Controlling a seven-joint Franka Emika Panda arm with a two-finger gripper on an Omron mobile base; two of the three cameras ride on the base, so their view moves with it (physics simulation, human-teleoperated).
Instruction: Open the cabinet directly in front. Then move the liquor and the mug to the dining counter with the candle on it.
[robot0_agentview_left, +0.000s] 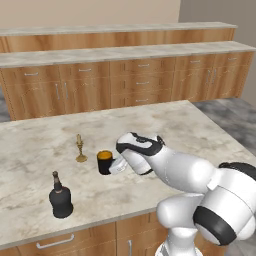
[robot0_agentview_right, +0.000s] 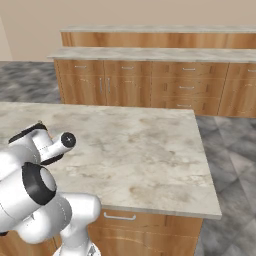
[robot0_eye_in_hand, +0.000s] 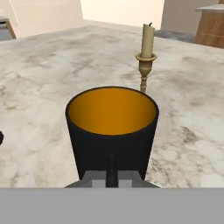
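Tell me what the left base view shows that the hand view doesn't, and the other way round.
Left base view alone: the squat near-black liquor bottle with its stopper standing whole on the pale marble dining counter, the white arm reaching to the mug, and two rows of wood-fronted wall counters behind.

Hand view alone: straight into the mug's yellow-orange interior, with its side handle facing the camera.

Both: the small black cylindrical mug on the marble, and the thin candle in its brass-gold candlestick standing upright just beyond it.
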